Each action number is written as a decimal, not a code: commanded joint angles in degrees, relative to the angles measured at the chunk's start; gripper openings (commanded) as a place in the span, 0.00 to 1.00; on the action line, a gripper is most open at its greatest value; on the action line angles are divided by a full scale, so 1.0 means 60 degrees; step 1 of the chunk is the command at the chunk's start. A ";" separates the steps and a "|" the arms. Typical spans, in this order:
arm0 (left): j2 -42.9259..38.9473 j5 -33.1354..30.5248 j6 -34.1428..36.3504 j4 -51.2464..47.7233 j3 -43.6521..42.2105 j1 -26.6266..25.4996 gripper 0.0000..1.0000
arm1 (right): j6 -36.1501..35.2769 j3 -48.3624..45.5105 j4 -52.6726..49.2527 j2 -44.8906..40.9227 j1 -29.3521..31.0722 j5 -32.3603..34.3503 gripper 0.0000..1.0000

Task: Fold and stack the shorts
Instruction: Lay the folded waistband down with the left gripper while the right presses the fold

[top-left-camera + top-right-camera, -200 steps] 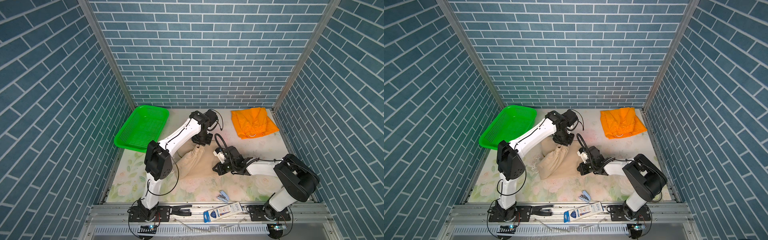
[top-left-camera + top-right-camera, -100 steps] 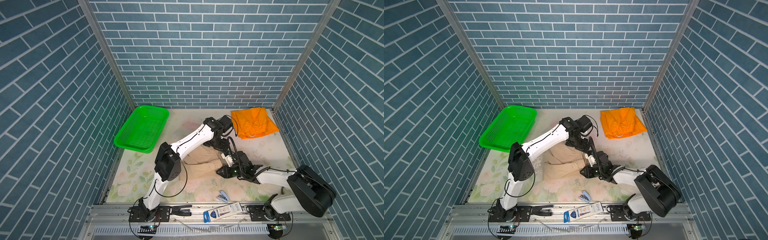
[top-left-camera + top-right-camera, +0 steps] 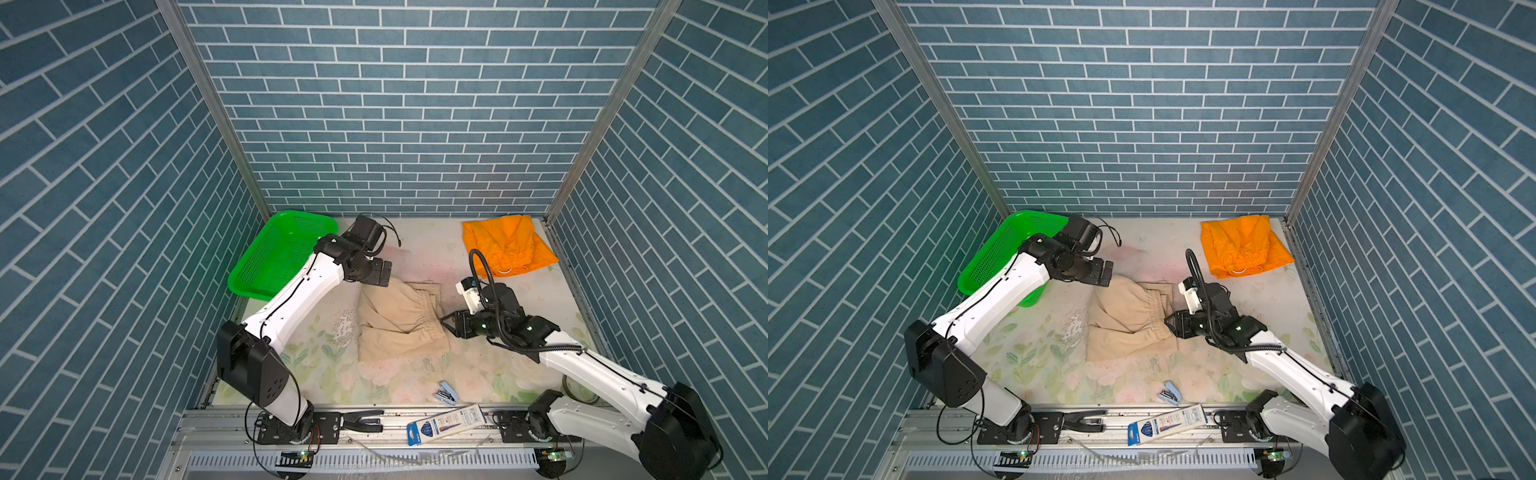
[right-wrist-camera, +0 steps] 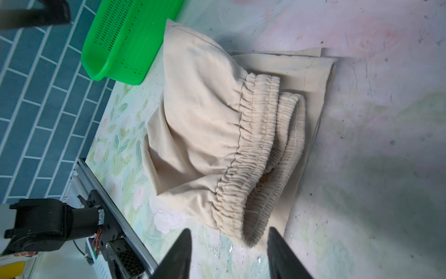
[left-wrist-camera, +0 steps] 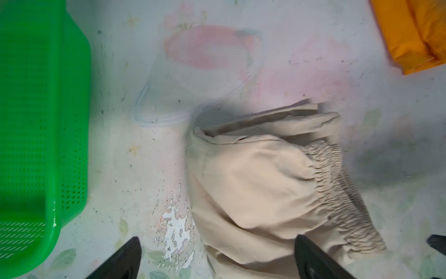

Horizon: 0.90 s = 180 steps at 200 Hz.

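Note:
The beige shorts (image 3: 399, 320) (image 3: 1129, 324) lie folded over mid-table, the gathered waistband turned to the right. My left gripper (image 3: 384, 272) (image 3: 1106, 270) hovers wide open above their far left corner; in the left wrist view the gripper (image 5: 218, 241) holds nothing over the beige shorts (image 5: 253, 181). My right gripper (image 3: 446, 326) (image 3: 1169, 322) sits just right of the waistband, open; in the right wrist view the gripper (image 4: 229, 232) stands apart from the waistband end of the shorts (image 4: 205, 120). The orange shorts (image 3: 507, 245) (image 3: 1241, 247) (image 5: 410, 31) lie folded at the back right.
A green perforated basket (image 3: 282, 253) (image 3: 1000, 253) (image 5: 36, 120) (image 4: 125, 36) stands at the back left, next to the left arm. A small blue stapler (image 3: 446, 392) (image 3: 1169, 392) lies near the front edge, and a flat blue-and-white pack (image 3: 446, 419) (image 3: 1167, 422) rests on the front rail.
The left gripper carried the beige cloth rightward, then both grippers let go. The left gripper opened and drew back left toward the basket. The right gripper opened and backed off the waistband.

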 commanded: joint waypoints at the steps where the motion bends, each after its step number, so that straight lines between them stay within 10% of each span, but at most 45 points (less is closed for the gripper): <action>1: 0.0027 0.0914 0.0466 0.1921 -0.0954 0.0127 1.00 | -0.0563 0.0819 -0.0318 0.1129 0.0218 0.0349 0.40; 40: 0.0560 0.1711 0.0716 0.3076 -0.1640 0.0146 0.63 | -0.0866 0.1370 -0.0038 0.2611 0.0873 0.0297 0.10; 87: 0.1968 0.1270 0.0804 0.3410 -0.1541 0.0239 0.34 | -0.0320 -0.0101 0.0029 0.3272 0.0981 0.0737 0.09; 156: 0.3097 0.1362 0.0920 0.4508 -0.1663 0.0347 0.28 | -0.0275 0.0153 -0.0445 0.2720 0.0990 0.0835 0.21; 180: 0.2574 0.1385 0.0891 0.4151 -0.1528 0.0370 0.48 | -0.0660 0.0936 -0.1231 0.1975 0.0974 0.1076 0.28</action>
